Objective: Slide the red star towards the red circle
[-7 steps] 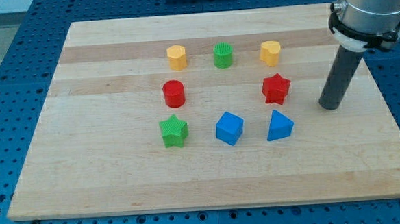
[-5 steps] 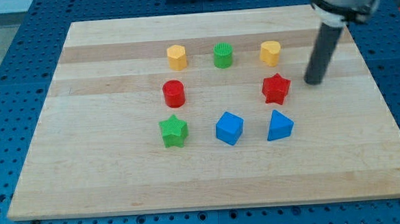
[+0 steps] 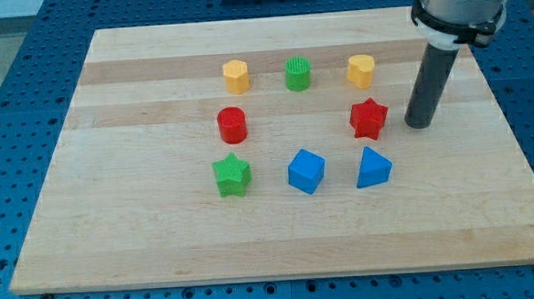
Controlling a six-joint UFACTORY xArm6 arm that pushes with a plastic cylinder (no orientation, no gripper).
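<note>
The red star (image 3: 369,118) sits on the wooden board at the view's right of the block ring. The red circle (image 3: 232,125) stands at the ring's left, level with the star. My tip (image 3: 418,123) rests on the board just to the view's right of the red star, a small gap apart from it. The rod rises from there to the view's top right.
A yellow hexagon (image 3: 236,75), a green circle (image 3: 298,74) and a yellow heart (image 3: 361,70) line the top row. A green star (image 3: 232,175), a blue cube (image 3: 306,171) and a blue triangle (image 3: 372,168) line the bottom row. The board's right edge (image 3: 514,146) is near the rod.
My tip moved up and to the view's left from beside the board's right side, then came down a little, ending close to the red star's right. No block has moved.
</note>
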